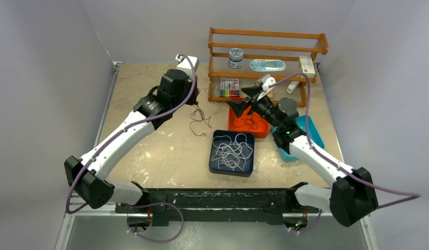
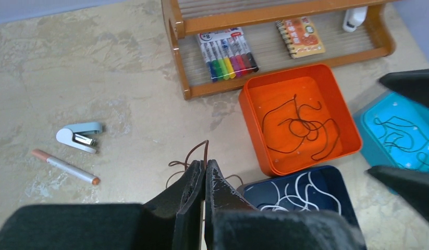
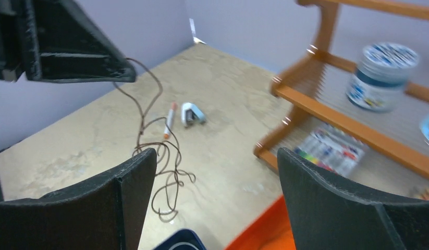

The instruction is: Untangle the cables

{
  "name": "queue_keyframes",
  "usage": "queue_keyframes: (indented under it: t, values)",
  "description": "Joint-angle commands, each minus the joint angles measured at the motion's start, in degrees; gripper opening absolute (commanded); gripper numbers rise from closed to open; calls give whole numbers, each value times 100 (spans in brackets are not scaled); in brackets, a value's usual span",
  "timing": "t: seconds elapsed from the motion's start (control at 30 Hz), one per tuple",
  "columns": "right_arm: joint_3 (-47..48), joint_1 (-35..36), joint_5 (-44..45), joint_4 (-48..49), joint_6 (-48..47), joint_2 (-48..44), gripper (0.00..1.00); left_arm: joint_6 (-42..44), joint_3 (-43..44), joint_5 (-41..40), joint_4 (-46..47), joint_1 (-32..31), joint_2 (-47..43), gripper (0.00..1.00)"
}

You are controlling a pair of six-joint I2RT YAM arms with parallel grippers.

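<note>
Brown cable (image 1: 200, 121) pinched in left end effector (image 2: 204, 165); right end effector (image 3: 216, 153) spread; marker pack (image 2: 226, 53) print illegible.

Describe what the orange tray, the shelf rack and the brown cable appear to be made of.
Orange tray: likely moulded plastic, smooth with a slight sheen; uniform colour, rounded corners.
Shelf rack: looks like wood with a warm varnished finish; square rails and posts.
Brown cable: thin flexible cord, perhaps plastic-sheathed wire or string; it hangs in loose curls, too fine to tell.
</note>
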Motion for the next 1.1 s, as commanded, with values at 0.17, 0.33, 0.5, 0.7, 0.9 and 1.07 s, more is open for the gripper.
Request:
queue_keyframes:
  t: [0.17, 0.33, 0.5, 0.7, 0.9, 1.07]
  values:
    - [674, 809, -591, 2045, -303, 1055, 87, -85, 258, 551, 353, 51, -829, 0]
    - [1075, 908, -669, 2543, 31, 1569, 85, -85, 280, 736, 383, 54, -952, 0]
    - [1448, 1034, -758, 2814, 167, 1999, 85, -79, 334, 824, 349, 50, -993, 0]
    - [1771, 1171, -878, 2944, 264, 2373, 84, -69, 364, 884, 313, 51, -1001, 0]
    - [1950, 1299, -901, 2872, 277, 2614, 84, -98, 389, 984, 330, 54, -991, 0]
    - [2161, 1349, -930, 2728, 270, 2952, 83, -110, 579, 1116, 373, 54, -963, 0]
